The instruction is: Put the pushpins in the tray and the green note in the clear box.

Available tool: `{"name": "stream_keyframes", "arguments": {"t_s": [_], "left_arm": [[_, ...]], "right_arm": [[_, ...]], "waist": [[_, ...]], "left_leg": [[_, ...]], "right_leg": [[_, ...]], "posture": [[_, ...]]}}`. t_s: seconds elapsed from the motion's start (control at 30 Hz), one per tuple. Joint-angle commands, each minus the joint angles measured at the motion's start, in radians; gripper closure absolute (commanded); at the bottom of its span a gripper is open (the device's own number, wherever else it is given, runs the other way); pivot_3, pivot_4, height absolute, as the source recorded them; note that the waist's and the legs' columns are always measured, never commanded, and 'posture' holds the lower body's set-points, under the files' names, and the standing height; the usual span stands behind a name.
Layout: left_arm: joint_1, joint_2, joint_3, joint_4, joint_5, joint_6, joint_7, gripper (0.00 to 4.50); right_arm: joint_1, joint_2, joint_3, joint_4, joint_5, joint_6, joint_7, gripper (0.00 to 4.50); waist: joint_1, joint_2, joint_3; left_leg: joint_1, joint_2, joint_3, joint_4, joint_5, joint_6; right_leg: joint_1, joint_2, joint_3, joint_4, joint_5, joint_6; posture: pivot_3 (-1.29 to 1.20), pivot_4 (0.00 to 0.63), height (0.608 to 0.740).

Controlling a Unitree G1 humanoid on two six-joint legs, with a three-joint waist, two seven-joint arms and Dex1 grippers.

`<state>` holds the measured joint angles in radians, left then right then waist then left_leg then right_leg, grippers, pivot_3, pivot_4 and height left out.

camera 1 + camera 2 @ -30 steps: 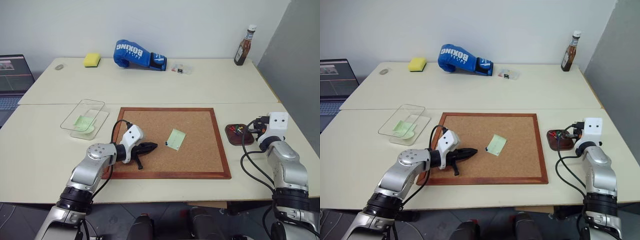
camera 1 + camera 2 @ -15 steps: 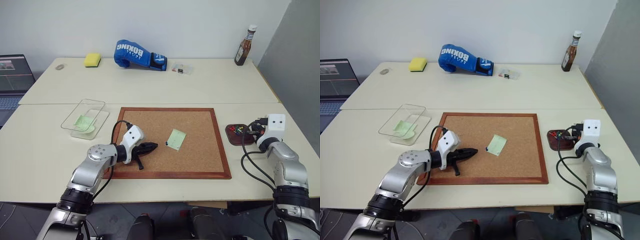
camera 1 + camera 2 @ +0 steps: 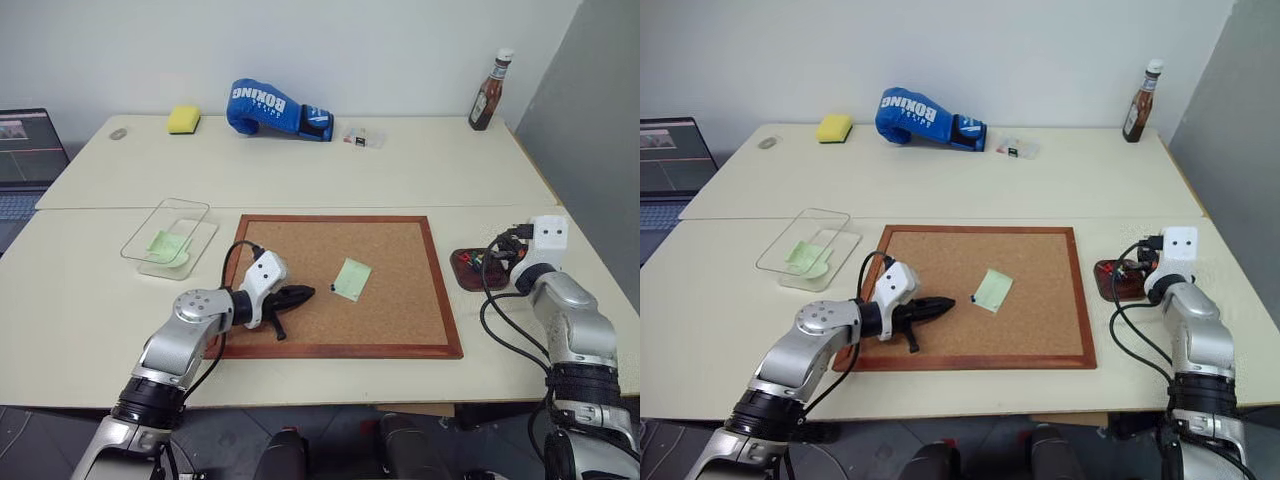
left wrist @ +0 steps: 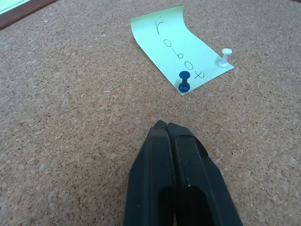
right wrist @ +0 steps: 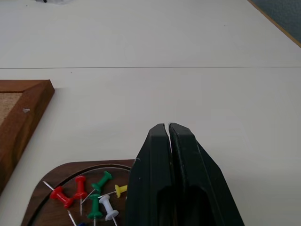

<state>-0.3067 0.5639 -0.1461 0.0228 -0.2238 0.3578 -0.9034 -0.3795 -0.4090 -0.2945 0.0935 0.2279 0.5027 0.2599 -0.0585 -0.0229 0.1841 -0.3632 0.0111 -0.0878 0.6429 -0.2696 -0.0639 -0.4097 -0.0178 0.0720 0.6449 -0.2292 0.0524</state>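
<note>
Left wrist view: left gripper (image 4: 163,126), fingers pressed together, faces the blue pushpin (image 4: 184,81) pinning the green note (image 4: 173,48) mid-corkboard (image 4: 70,117); it must open to pluck it.

My two head eyes look forward and down over the table (image 3: 330,180), sharing nearly the same scene. My left wrist camera sits close above the corkboard (image 4: 70,117), facing the green note (image 4: 171,49). My right wrist camera looks low across the tray (image 5: 51,176).
</note>
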Motion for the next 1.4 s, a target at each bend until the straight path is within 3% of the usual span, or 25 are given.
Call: {"name": "stream_keyframes", "arguments": {"t_s": [0.03,0.47,0.57,1.1,1.4], "left_arm": [[0.034,0.014,-0.012,0.013,0.027,0.021,0.009,4.50],[0.048,0.009,-0.015,0.007,0.029,0.012,0.018,4.50],[0.054,0.010,-0.016,0.001,0.028,0.013,0.020,4.50],[0.057,0.013,-0.011,0.004,0.023,0.008,0.017,4.50],[0.071,0.007,-0.014,-0.006,0.024,0.011,0.022,4.50]], "right_arm": [[0.010,0.006,-0.023,-0.120,0.084,0.093,0.022,4.47],[0.098,-0.013,0.038,-0.170,0.079,0.128,0.050,4.47],[0.105,-0.020,0.050,-0.177,0.069,0.118,0.061,3.99],[0.091,-0.051,0.031,-0.208,0.081,0.092,0.075,0.53],[0.060,-0.073,0.034,-0.323,0.259,0.189,0.220,0.53]], "waist": [[-0.001,0.000,0.000],[-0.002,0.000,0.000],[-0.002,0.000,0.000],[-0.002,0.000,0.000],[-0.004,0.001,0.000]], "left_leg": [[0.000,0.000,0.000,0.000,0.000,0.000],[0.000,0.000,0.000,0.000,0.000,0.000],[0.000,0.000,0.000,-0.001,0.000,0.000],[-0.001,0.000,0.000,-0.001,0.000,0.000],[-0.001,0.000,0.000,-0.003,0.000,0.000]], "right_leg": [[0.000,0.000,0.000,0.000,0.000,0.000],[-0.001,0.000,0.000,-0.001,0.000,0.000],[-0.001,0.000,0.000,-0.001,0.000,0.000],[-0.001,0.000,0.000,-0.001,-0.001,0.000],[-0.001,0.000,0.000,-0.002,-0.001,0.000]], "posture": [[0.00,0.150,0.740],[0.00,0.150,0.740],[0.00,0.150,0.740],[0.00,0.150,0.740],[0.00,0.150,0.740]]}}
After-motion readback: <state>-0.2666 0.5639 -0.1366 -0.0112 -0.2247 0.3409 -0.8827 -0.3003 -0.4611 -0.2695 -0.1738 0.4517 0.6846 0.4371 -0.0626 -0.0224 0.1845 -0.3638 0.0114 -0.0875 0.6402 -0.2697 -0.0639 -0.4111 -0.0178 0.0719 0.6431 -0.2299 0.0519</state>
